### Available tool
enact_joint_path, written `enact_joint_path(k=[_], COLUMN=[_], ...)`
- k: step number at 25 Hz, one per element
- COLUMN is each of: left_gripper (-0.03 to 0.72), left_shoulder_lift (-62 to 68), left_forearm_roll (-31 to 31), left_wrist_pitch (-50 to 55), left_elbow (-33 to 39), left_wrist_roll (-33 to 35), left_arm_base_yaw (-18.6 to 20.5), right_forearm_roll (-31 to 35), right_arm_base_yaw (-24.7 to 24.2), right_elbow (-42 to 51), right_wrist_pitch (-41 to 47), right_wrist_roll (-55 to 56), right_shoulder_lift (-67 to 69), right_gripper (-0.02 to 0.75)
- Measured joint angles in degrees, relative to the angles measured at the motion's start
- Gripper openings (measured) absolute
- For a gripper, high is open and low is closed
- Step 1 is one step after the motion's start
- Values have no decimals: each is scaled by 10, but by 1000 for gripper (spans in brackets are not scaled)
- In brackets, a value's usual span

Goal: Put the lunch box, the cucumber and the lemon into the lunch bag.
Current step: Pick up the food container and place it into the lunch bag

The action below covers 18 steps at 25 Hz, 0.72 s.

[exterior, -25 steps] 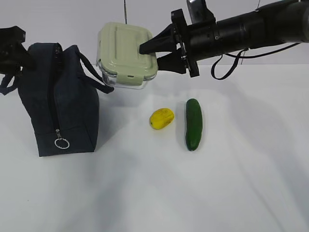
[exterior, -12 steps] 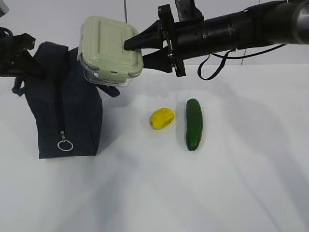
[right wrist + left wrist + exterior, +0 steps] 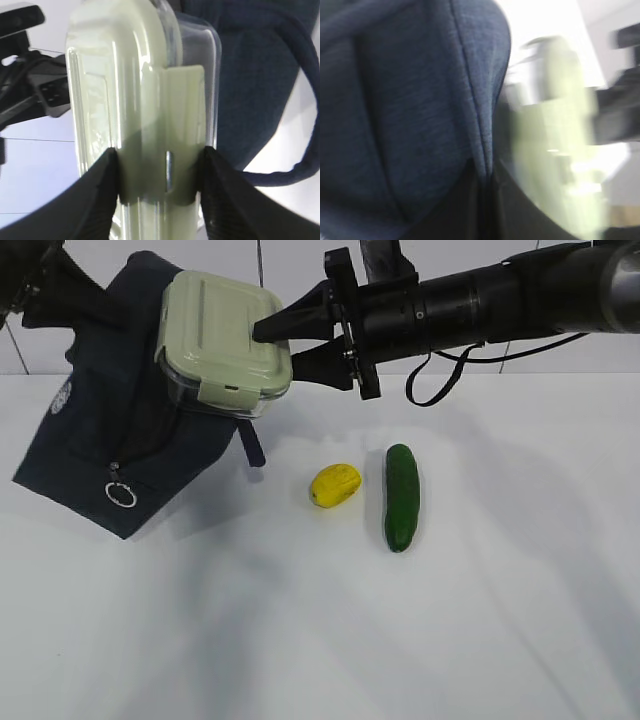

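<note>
Right claw (image 3: 278,343) grips lunch box (image 3: 222,342) against tilted lunch bag (image 3: 120,430), upper left; left claw (image 3: 35,285) pinches lunch bag's top.

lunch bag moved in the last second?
Yes. The lunch bag has tipped and lifted at its top, toward the lunch box; the lemon stayed put.

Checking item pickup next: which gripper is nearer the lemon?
Right. The right gripper, shut on the lunch box, hangs above and left of the lemon; the left gripper is far left, at the lunch bag.
</note>
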Motion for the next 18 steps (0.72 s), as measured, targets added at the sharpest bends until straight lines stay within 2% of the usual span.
enact_joint_path(k=[5, 9, 13, 18], left_gripper=[0, 0, 0, 0], left_shoulder_lift=[0, 0, 2, 10], left_forearm_roll=[-45, -46, -46, -47], left_wrist_pitch=[59, 76, 72, 24], left_elbow=[-20, -20, -20, -20], left_wrist_roll=[7, 7, 7, 10], left_arm_base_yaw=[0, -2, -28, -70], right_forearm_roll=[-32, -53, -54, -55], right_arm_base_yaw=[1, 1, 9, 41], right_elbow=[0, 0, 0, 0], right_wrist_pitch=[-18, -52, -69, -76], right_wrist_roll=[0, 0, -5, -13], right_shoulder_lift=[7, 10, 10, 10], right_gripper=[365, 365, 365, 365])
